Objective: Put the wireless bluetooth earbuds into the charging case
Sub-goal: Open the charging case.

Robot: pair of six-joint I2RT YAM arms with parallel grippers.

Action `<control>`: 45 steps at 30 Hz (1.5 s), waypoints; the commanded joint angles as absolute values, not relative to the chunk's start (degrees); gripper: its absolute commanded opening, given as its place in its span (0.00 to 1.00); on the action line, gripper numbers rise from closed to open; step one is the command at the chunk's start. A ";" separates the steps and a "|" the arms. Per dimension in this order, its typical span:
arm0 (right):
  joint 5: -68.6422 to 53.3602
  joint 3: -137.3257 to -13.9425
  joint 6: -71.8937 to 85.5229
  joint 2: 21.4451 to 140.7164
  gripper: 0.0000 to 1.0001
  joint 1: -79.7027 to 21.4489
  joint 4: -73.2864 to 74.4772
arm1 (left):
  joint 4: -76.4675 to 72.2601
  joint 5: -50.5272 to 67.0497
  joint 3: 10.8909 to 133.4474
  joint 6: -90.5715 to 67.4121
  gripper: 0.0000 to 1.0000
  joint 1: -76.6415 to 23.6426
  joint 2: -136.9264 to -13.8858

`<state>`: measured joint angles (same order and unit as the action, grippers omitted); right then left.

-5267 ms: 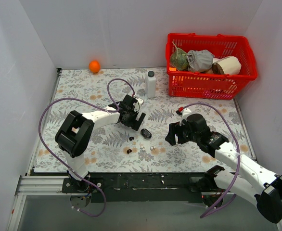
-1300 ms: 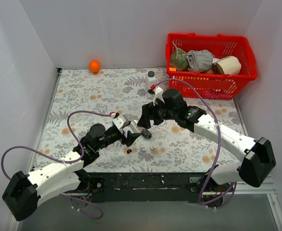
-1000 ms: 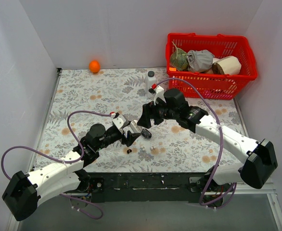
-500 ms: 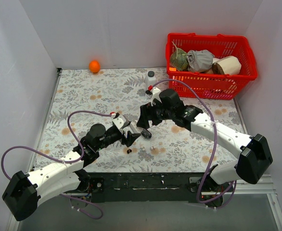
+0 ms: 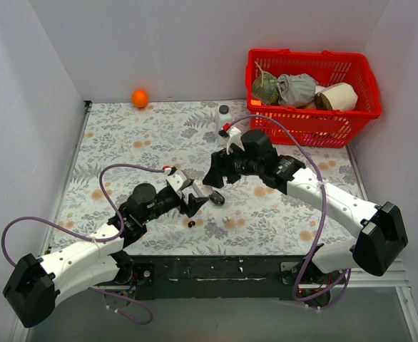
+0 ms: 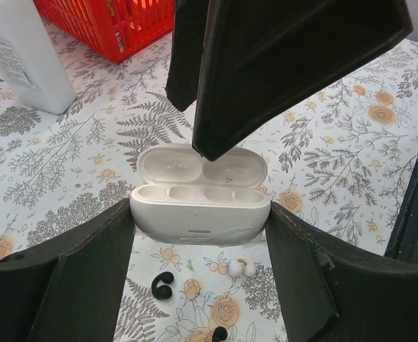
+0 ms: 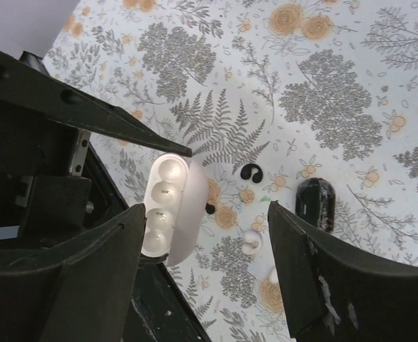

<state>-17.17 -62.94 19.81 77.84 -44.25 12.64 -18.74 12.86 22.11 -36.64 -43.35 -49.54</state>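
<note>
My left gripper (image 6: 200, 214) is shut on the white charging case (image 6: 195, 206), one finger on each end, and holds it above the table with its lid open and its wells empty. Below it on the floral cloth lie a black earbud (image 6: 162, 285), a white earbud (image 6: 242, 267) and another black earbud (image 6: 220, 333). My right gripper (image 7: 206, 206) hangs open just above the case (image 7: 167, 210) with nothing between its fingers. In the right wrist view a black earbud (image 7: 250, 172) and white earbuds (image 7: 251, 241) lie on the cloth. In the top view both grippers (image 5: 195, 201) (image 5: 215, 177) meet mid-table.
A shut black case (image 7: 316, 203) lies on the cloth behind the earbuds. A white bottle (image 5: 223, 120) stands behind the right gripper, beside a red basket (image 5: 312, 100) holding several items. An orange (image 5: 140, 97) sits at the back wall.
The right gripper's jaws have narrowed a little and the right arm has moved up and across to above the case. The left gripper has closed on the case and lifted it up and across.
</note>
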 commanded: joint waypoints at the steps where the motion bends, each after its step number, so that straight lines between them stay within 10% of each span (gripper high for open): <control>1: -22.84 -63.72 21.09 78.13 0.74 -43.95 8.97 | -20.57 12.30 22.06 -36.21 0.00 -43.68 -48.34; 14: -22.15 -63.81 22.24 80.25 0.50 -43.95 9.76 | -21.01 12.31 22.06 -36.74 0.00 -43.68 -47.90; 20: -23.03 -64.07 21.45 80.07 0.14 -43.95 10.28 | -21.27 11.34 22.06 -37.26 0.02 -43.68 -48.08; 22: -22.59 -64.25 20.92 79.81 0.01 -43.94 10.98 | -21.36 10.99 22.23 -37.79 0.11 -43.68 -48.43; 40: -15.82 -70.31 12.84 76.29 0.01 -44.47 18.98 | -16.26 7.04 25.93 -41.31 0.98 -43.68 -53.17; 45: -13.19 -71.72 10.99 75.41 0.01 -44.65 21.00 | -15.21 5.02 26.63 -42.62 0.98 -43.68 -53.00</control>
<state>-15.94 -68.60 14.06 77.71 -44.38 19.14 -16.69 7.88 24.08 -41.36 -43.88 -53.28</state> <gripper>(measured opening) 0.056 0.981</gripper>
